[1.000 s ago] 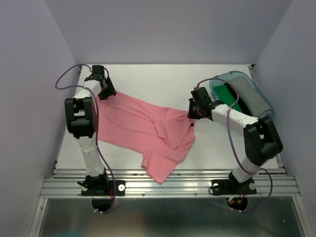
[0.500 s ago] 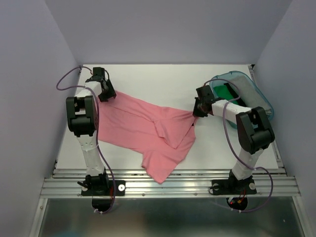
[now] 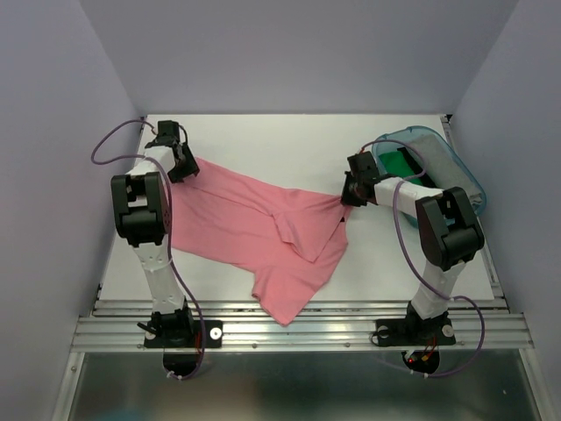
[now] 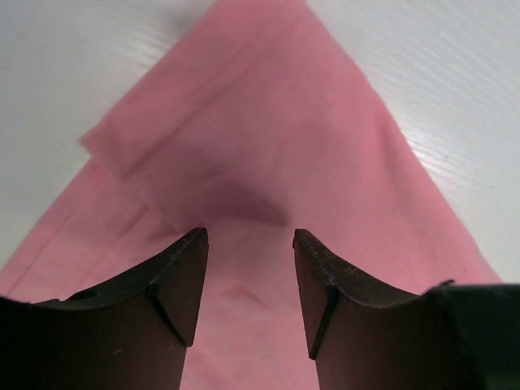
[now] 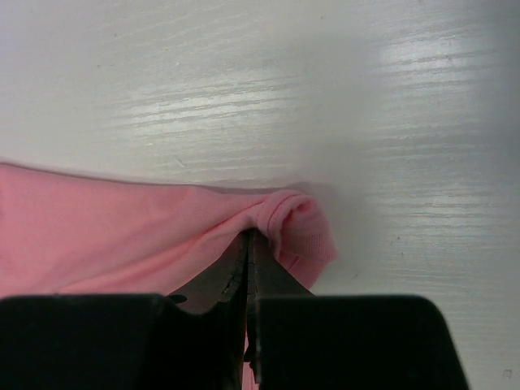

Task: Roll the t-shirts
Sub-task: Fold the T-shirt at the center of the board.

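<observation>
T-shirt (image 3: 254,232), soft and floppy, is spread on the desk (image 3: 289,145) and best held by edges: its right edge is pinched by the right end effector (image 3: 349,195), while the left end effector (image 3: 182,167) is held wide.

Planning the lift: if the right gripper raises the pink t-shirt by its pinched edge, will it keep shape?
Probably not: the pink t-shirt lies creased and folded over itself, so likely floppy. Its edge bunches in the shut right gripper, suggesting thin cloth that would drape.
</observation>
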